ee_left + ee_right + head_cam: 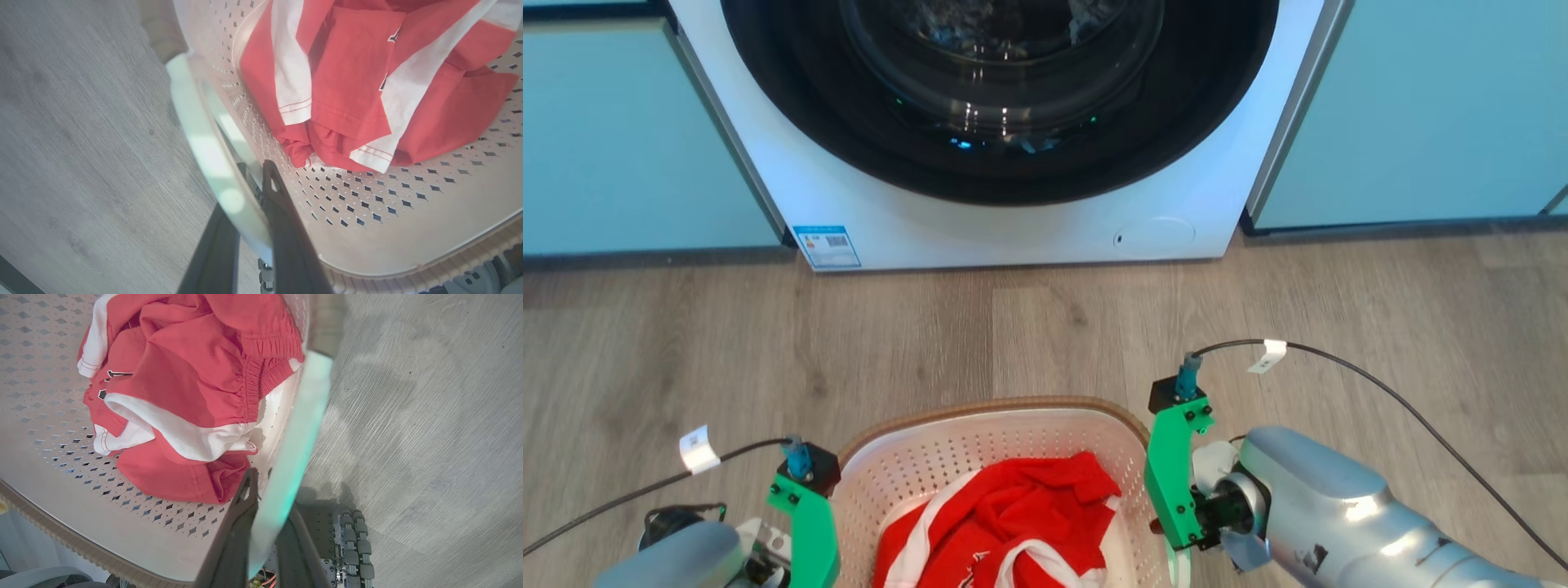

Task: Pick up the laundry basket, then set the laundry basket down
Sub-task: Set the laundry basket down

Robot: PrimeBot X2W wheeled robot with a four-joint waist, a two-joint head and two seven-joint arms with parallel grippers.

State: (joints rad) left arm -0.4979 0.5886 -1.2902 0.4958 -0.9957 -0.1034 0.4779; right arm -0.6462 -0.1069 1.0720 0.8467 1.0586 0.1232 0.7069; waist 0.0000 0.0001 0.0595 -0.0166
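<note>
Matt perforated plastic laundry basket [915,474], red cloth [1021,514], wood-grain floor [1013,327]

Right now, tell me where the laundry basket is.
Head view, bottom centre: the laundry basket is in front of the washing machine, with the left gripper and the right gripper shut on its opposite sides.

Floor [1045,327] btwn washer [1029,233] & basket [915,457] lies bare. Washer & cabinets [621,139] wall off the far side. Clothes [1021,514] lie heaped across basket's middle. Handles taken: left gripper [255,173], right gripper [269,490] clamped on them. Cables [1380,384] loop over floor both sides.
</note>
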